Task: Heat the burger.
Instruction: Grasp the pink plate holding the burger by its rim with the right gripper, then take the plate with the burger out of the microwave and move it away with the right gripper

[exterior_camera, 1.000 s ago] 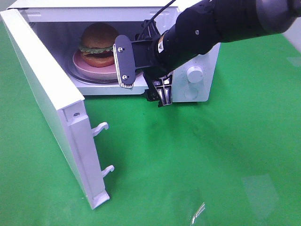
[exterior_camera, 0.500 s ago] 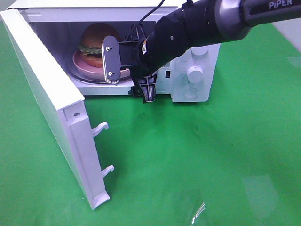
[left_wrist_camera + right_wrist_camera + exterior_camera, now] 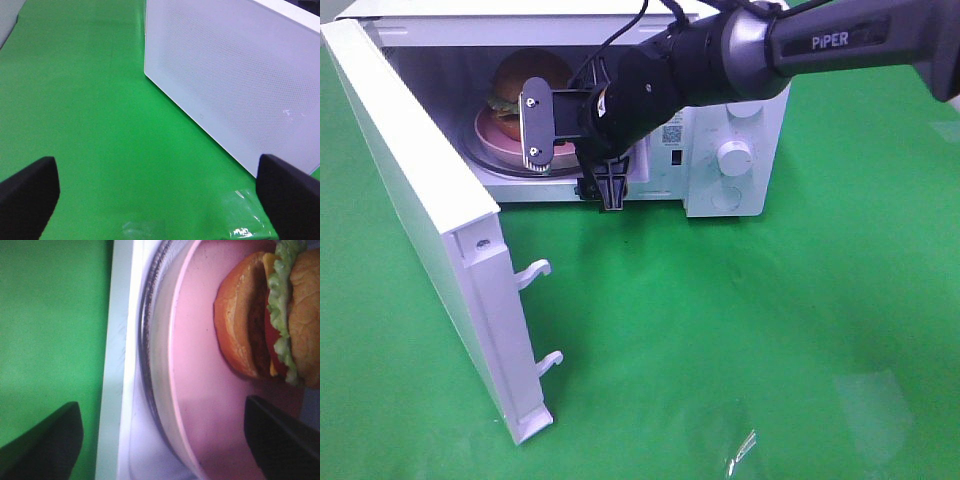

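Loading not yet done: burger (image 3: 525, 75) seated inside microwave (image 3: 705, 195), door (image 3: 430, 220) open. Right gripper (image 3: 572, 160) spread, empty, at microwave mouth; left gripper (image 3: 160, 200) likewise spread. Next: plate to be pushed further in.

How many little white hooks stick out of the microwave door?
2. Both stick out from the inner edge of the open door: the upper hook about halfway down, the lower hook closer to the door's bottom corner. None look hidden.
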Action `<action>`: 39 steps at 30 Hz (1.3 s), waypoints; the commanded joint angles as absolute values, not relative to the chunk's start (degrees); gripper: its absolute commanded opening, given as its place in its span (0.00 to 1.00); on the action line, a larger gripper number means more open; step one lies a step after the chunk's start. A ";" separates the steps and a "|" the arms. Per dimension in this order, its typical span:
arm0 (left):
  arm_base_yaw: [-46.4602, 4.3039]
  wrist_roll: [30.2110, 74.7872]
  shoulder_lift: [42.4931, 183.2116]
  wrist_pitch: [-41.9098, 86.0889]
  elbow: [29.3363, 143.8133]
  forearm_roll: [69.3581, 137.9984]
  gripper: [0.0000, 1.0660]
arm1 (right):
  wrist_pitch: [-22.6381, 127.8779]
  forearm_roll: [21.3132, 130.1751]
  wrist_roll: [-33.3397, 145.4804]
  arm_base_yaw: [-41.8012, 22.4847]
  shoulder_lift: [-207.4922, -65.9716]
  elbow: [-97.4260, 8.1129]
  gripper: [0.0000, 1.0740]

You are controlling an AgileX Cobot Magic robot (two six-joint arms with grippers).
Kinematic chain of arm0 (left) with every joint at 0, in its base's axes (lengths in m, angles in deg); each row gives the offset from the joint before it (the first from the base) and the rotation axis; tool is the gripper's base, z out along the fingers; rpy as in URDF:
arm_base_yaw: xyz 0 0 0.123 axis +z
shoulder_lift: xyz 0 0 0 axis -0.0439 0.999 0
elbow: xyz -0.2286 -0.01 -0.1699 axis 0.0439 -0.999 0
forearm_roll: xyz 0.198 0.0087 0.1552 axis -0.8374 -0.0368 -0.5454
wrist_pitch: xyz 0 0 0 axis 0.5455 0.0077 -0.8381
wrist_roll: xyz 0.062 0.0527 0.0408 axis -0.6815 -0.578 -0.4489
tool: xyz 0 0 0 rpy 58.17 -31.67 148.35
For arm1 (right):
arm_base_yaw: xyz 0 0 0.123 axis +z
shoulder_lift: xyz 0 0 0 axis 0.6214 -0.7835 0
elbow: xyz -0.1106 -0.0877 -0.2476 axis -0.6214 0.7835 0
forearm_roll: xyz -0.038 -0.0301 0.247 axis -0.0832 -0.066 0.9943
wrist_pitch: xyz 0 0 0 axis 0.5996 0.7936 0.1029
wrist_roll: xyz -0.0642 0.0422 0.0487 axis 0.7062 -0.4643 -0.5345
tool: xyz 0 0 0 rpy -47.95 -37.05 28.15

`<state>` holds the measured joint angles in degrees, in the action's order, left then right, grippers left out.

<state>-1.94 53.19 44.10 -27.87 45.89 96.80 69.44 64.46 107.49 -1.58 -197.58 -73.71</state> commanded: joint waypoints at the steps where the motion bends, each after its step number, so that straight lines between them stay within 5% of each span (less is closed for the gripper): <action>1: -1.77 53.47 43.81 -28.16 45.95 96.57 0.94 | 70.01 64.80 106.23 -1.58 -199.99 -76.86 0.78; 17: -1.77 53.47 43.81 -28.16 45.95 96.12 0.94 | 71.56 66.29 106.00 -1.69 -205.49 -83.10 0.73; 21: -1.77 53.47 43.81 -28.16 45.95 96.12 0.94 | 71.38 67.89 106.00 -1.69 -205.95 -83.10 0.55; 24: -1.77 53.47 43.81 -28.16 45.95 96.12 0.94 | 71.38 67.89 106.00 -1.69 -205.95 -83.10 0.51; 25: -1.77 53.47 43.81 -28.16 45.95 96.12 0.94 | 71.56 68.01 105.95 -1.69 -205.95 -83.10 0.40; 26: -1.77 53.47 43.81 -28.16 45.95 96.12 0.94 | 71.56 68.01 105.95 -1.69 -205.95 -83.10 0.40; 28: -1.77 53.47 43.81 -28.16 45.95 96.12 0.94 | 71.61 69.67 105.37 -1.69 -205.95 -83.10 0.18; 32: -1.77 53.47 43.81 -28.16 45.95 96.12 0.94 | 71.61 70.93 105.37 -1.69 -205.95 -83.10 0.02; 39: -1.77 53.47 43.81 -28.16 45.95 96.12 0.94 | 74.71 70.99 106.58 -1.58 -205.43 -83.10 0.00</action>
<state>-1.94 53.19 44.10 -27.87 45.89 96.34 72.30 70.36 106.58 -1.41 -206.06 -82.87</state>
